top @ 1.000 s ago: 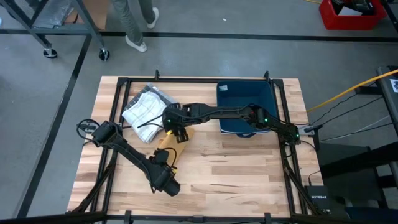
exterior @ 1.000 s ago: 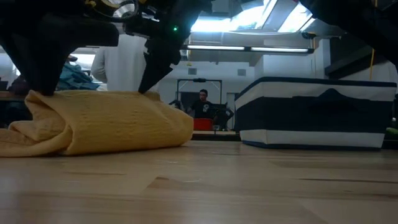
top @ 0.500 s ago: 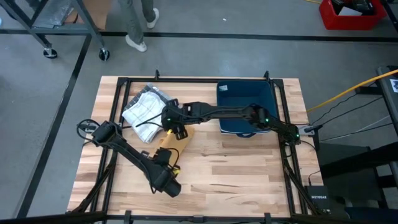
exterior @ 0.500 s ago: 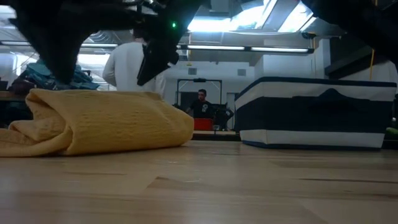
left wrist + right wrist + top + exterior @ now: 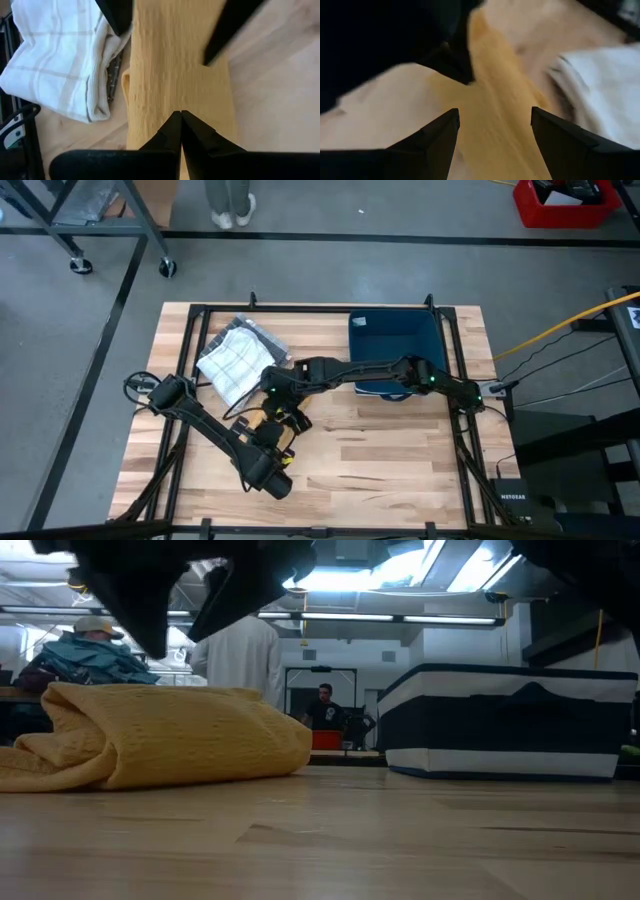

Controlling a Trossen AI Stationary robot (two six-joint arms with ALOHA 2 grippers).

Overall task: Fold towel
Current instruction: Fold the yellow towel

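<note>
Directly under the spread right gripper (image 5: 281,402) — the folded yellow towel (image 5: 177,75).

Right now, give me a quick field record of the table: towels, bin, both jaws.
yellow towel: folded, lying on the wooden table
white checked towel: folded beside the yellow towel
blue bin: far side of table, right of the towels
left gripper: jaws shut, over the yellow towel's near end
right gripper: jaws open, above the yellow towel, holding nothing
</note>
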